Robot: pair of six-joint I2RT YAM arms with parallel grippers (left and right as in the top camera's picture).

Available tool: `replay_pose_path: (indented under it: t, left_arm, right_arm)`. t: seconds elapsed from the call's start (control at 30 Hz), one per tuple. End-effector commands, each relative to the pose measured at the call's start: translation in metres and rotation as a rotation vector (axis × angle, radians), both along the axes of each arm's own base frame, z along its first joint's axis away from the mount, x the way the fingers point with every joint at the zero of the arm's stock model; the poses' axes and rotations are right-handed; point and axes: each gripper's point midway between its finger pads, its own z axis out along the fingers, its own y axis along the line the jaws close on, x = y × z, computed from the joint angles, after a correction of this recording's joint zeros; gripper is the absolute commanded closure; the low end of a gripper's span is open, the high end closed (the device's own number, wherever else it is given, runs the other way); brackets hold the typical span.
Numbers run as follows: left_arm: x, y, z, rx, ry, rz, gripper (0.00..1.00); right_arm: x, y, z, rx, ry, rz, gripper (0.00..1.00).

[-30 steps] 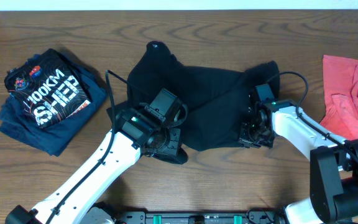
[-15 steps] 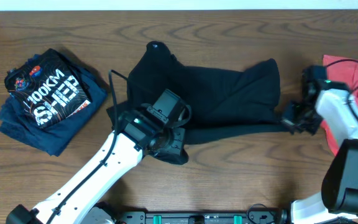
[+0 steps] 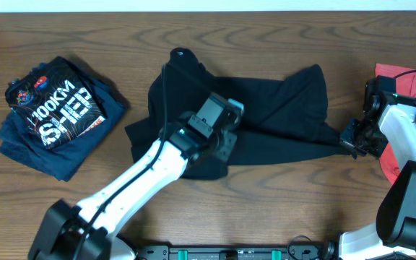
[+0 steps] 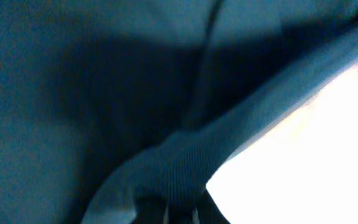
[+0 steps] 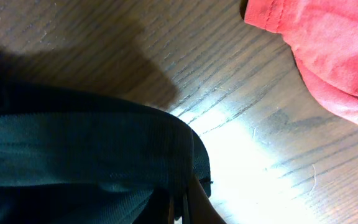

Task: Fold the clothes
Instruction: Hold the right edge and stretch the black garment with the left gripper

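Observation:
A plain black tee (image 3: 266, 108) lies crumpled across the middle of the wooden table. My left gripper (image 3: 219, 141) is over its lower middle, shut on a fold of the black cloth (image 4: 179, 180), which fills the left wrist view. My right gripper (image 3: 349, 141) is shut on the tee's lower right corner (image 5: 179, 168) and holds it stretched toward the right, just above the wood. A folded navy "100KM" tee (image 3: 53, 115) lies at the far left. A red tee (image 3: 410, 101) lies at the right edge, close beside my right arm, and also shows in the right wrist view (image 5: 328, 50).
Bare wood table (image 3: 280, 202) lies in front of the black tee and between it and the navy tee. The table's far edge (image 3: 208, 11) runs along the top of the overhead view.
My right gripper pulled the black tee's corner from the middle out to the right, near the red tee. My left gripper moved right and farther up over the cloth. The tee is stretched wider.

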Motion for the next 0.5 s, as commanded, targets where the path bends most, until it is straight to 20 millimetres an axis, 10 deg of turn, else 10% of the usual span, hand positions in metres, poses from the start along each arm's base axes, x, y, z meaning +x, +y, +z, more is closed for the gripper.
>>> replay_pose_path:
  t: [0.0, 0.17, 0.47]
  left_arm:
    - [0.027, 0.012, -0.007, 0.031, -0.067, 0.024, 0.88]
    - [0.035, 0.032, -0.010, 0.003, 0.005, 0.120, 0.06]
    - [-0.045, 0.053, -0.022, -0.026, 0.477, 0.385, 0.02]
  right_arm:
    - [0.000, -0.010, 0.002, -0.037, 0.005, 0.011, 0.99]
    - [0.000, -0.010, 0.002, -0.036, 0.007, 0.022, 0.99]
    - [0.001, -0.010, 0.002, -0.035, 0.009, 0.043, 0.99]
